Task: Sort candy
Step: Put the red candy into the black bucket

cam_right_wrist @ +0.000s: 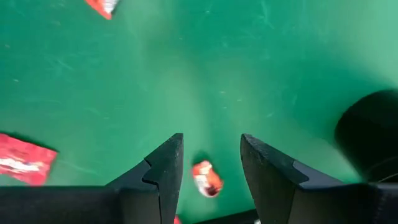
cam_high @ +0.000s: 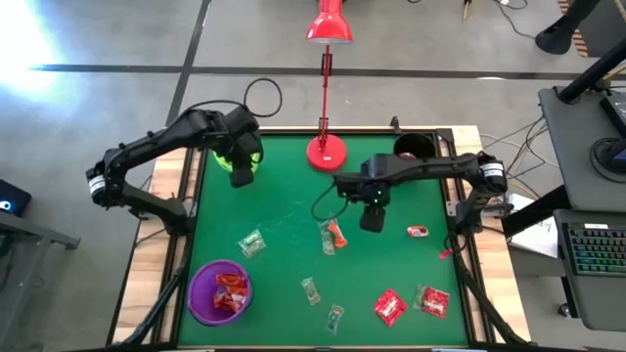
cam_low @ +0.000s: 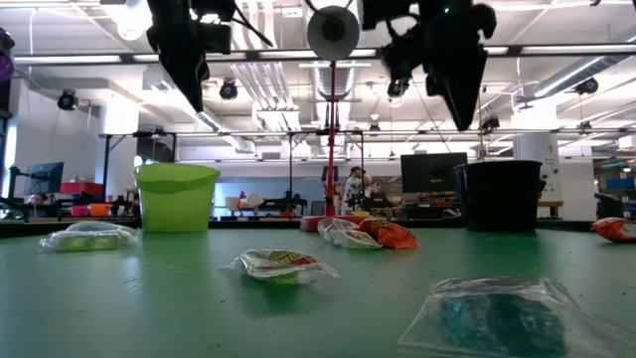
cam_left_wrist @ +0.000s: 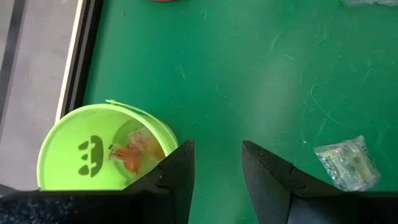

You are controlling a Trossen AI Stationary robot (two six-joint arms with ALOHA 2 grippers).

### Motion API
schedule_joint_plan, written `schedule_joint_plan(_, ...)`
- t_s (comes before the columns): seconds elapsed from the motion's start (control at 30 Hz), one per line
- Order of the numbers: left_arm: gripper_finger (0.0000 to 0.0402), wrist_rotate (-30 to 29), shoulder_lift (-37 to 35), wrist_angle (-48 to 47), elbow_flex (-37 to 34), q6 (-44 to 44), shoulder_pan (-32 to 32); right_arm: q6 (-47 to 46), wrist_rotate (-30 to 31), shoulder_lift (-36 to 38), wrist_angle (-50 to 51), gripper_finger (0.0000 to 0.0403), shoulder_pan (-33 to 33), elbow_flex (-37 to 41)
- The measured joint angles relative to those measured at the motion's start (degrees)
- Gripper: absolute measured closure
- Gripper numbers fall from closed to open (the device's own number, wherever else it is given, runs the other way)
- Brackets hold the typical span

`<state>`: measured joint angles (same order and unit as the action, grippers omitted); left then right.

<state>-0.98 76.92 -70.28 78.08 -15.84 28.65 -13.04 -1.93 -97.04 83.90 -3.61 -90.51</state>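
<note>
The green desk (cam_high: 284, 215) carries three cups and scattered candy (cam_high: 389, 306). The left hand (cam_high: 241, 177) hangs over the lime-green cup (cam_left_wrist: 93, 149) with its fingers apart and empty; only the left wrist view shows an orange sweet (cam_left_wrist: 132, 155) inside this cup. The right hand (cam_high: 371, 219) hovers open above mid-desk, holding nothing. The high view alone shows red sweets in the purple cup (cam_high: 202, 293). The black cup (cam_low: 497, 195) stands at the far edge.

Green table (cam_high: 284, 210); lime-green cup (cam_left_wrist: 93, 149) with a dark face print, orange candy (cam_left_wrist: 134, 152) inside; purple cup (cam_high: 201, 293); black cup (cam_high: 413, 147); red lamp (cam_high: 327, 147); red sweets (cam_high: 389, 306).
</note>
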Motion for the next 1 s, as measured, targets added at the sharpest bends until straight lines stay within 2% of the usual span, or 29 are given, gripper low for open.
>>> schedule_joint_plan(0.17,0.0286,0.0,-1.0,0.0,0.0,-1.2,0.0,-10.4,0.0,2.4,-0.4,0.025,5.4,0.9)
schedule_joint_plan(0.4,0.0286,0.0,-2.9,0.0,0.0,-1.6,0.0,-30.2,0.0,5.7,-3.3,0.025,14.7,2.2)
schedule_joint_plan(0.67,0.0286,0.0,-4.7,0.0,0.0,-1.6,0.0,-47.4,0.2,5.8,-5.8,0.025,24.5,2.5)
schedule_joint_plan(0.8,0.0286,0.0,-5.7,-0.3,0.0,-1.6,0.0,-52.0,2.3,5.2,-9.2,0.025,28.2,2.9)
schedule_joint_plan(1.0,0.0286,0.0,-7.5,-0.4,0.0,-1.6,0.0,-52.2,2.3,4.5,-13.3,0.025,30.2,2.9)
